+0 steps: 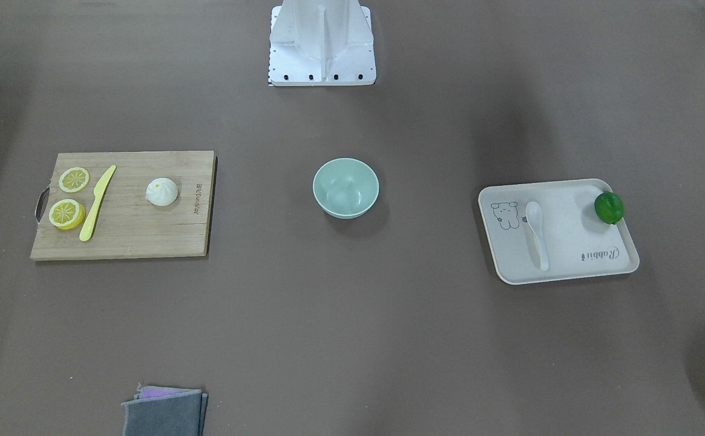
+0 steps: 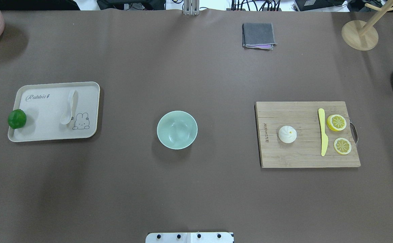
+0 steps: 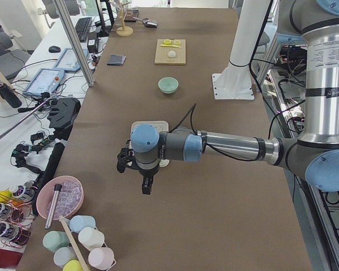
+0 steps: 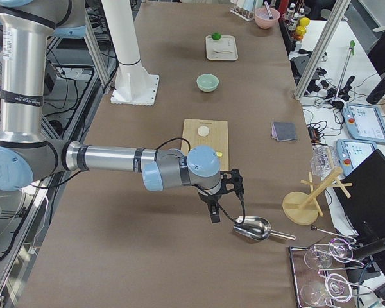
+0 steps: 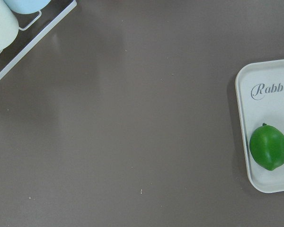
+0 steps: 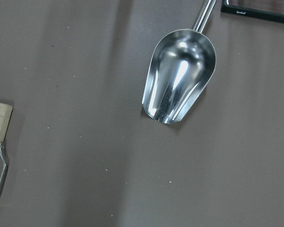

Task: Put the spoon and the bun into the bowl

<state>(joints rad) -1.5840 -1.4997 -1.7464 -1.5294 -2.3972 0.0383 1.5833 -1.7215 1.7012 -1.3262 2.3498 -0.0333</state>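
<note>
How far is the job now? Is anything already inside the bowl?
Nothing is done yet. The bowl is empty. The spoon lies on the tray and the bun sits on the cutting board. Nothing is in hand: the left arm and the right arm hang off to the sides, over neither item. Both items are left to move into the bowl.

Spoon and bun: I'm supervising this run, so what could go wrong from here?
1. The spoon lies flat on the tray. A grasp on it might slip or shove the tray, and the lime at its edge could roll.
2. The bun is round and looks soft. A hard squeeze may dent it or pop it off the cutting board.
3. The bowl stands free and is small. The spoon dropped on its rim could tip it.
</note>
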